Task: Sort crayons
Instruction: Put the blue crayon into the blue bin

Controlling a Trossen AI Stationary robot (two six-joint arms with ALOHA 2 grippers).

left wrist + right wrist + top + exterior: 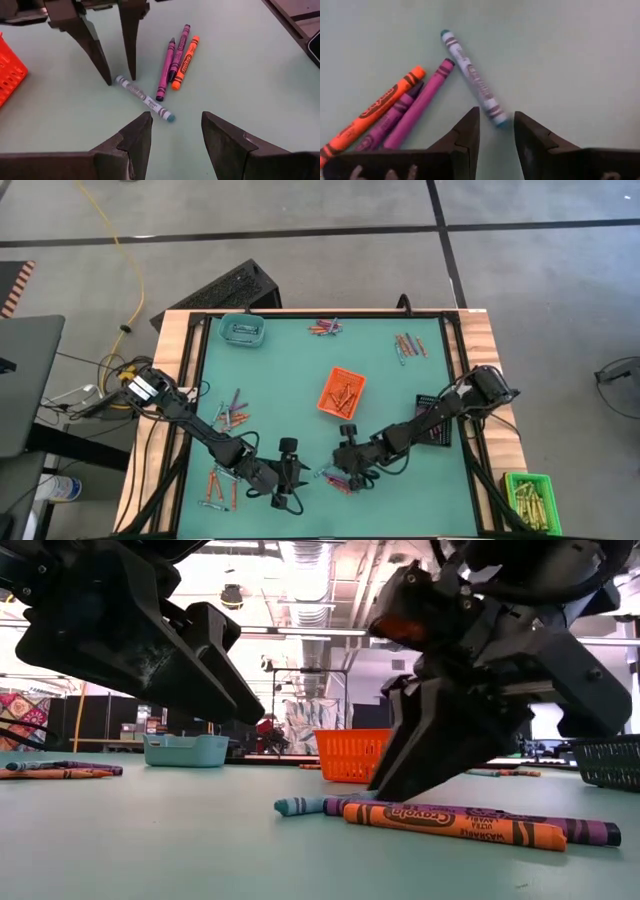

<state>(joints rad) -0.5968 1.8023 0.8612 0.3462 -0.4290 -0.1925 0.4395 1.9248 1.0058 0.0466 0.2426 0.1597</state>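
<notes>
A blue-grey crayon [144,98] lies flat on the green table near its front edge. Beside it lie two purple-pink crayons [166,75] and an orange one [185,62]. My right gripper [496,114] is open and slants down over the blue-grey crayon, one fingertip on either side of its end [495,111]; no touch shows. My left gripper [175,122] is open, just short of that crayon's other end, with nothing between its fingers. In the high view my left gripper [291,472] and my right gripper [343,464] face each other across the small crayon heap [336,478].
An orange basket [342,391] with crayons stands mid-table, a teal tray [241,330] far left, a black tray [436,420] at the right. Loose crayons lie at the far edge [325,328], far right [408,345] and left [222,480]. A green bin [528,498] sits outside the table's green surface, near right.
</notes>
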